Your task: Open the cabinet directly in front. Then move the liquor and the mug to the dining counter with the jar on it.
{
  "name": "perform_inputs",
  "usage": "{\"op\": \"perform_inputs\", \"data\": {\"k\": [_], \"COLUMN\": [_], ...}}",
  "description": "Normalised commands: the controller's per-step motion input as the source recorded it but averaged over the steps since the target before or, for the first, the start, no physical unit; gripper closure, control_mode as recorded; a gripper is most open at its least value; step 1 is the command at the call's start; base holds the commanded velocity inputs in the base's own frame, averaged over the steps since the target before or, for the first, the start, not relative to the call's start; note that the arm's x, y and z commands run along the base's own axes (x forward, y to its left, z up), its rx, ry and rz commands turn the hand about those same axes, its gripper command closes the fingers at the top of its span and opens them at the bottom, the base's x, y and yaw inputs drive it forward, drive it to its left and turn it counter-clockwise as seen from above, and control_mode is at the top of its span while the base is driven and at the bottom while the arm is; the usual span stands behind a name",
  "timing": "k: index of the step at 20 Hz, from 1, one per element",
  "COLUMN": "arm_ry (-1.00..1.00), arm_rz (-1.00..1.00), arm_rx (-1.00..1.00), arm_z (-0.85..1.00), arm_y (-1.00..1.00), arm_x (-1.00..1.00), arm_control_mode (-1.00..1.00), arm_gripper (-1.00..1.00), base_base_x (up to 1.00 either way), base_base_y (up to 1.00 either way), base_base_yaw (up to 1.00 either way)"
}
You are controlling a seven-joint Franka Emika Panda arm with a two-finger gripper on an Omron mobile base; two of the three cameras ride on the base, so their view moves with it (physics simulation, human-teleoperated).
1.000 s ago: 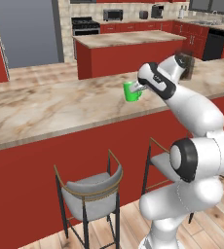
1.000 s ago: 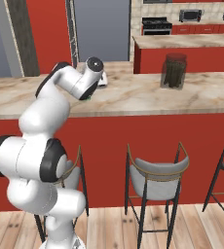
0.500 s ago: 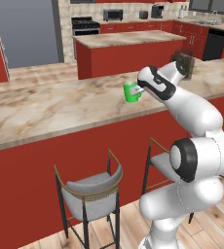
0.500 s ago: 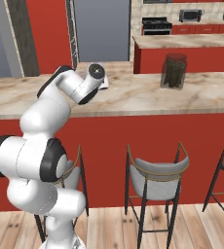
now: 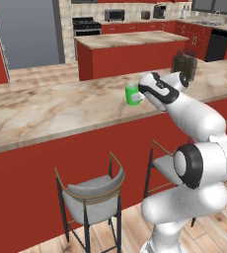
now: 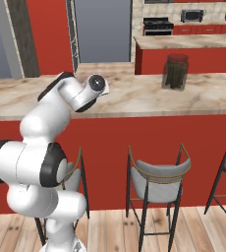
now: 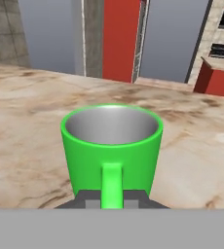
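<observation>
1. Gripper (image 7: 112, 200) is clamped tight on the handle of the green mug (image 7: 111, 148), upright over the dining counter (image 5: 51, 111).
2. Lower it straight down, level, well left of the jar (image 5: 184, 66).
3. Release only once the base rests flat.

Glossy green mug (image 7: 111, 146) with matt grey inside; polished marbled stone dining counter (image 7: 26, 121).

The mug (image 5: 132, 94) sits upright over the dining counter (image 5: 46, 111), its handle toward the gripper (image 7: 112, 198) just behind it. The jar (image 6: 176, 72) stands on the same counter, well off to the right. Stools (image 6: 156, 181) line the counter's near side; an island (image 5: 125, 49) lies beyond it.
</observation>
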Motion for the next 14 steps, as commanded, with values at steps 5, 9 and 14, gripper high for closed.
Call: {"op": "perform_inputs", "data": {"k": [5, 9, 14], "arm_ry": [-0.09, -0.05, 0.00], "arm_rz": [0.00, 0.00, 0.00], "arm_rx": [0.00, 0.00, 0.00], "arm_z": [-0.11, -0.02, -0.07], "arm_y": [0.00, 0.00, 0.00], "arm_x": [0.00, 0.00, 0.29], "arm_control_mode": [-1.00, -1.00, -1.00], "arm_gripper": [1.00, 1.00, 1.00], "base_base_x": [0.00, 0.00, 0.00], "base_base_y": [0.00, 0.00, 0.00], "base_base_yaw": [0.00, 0.00, 0.00]}}
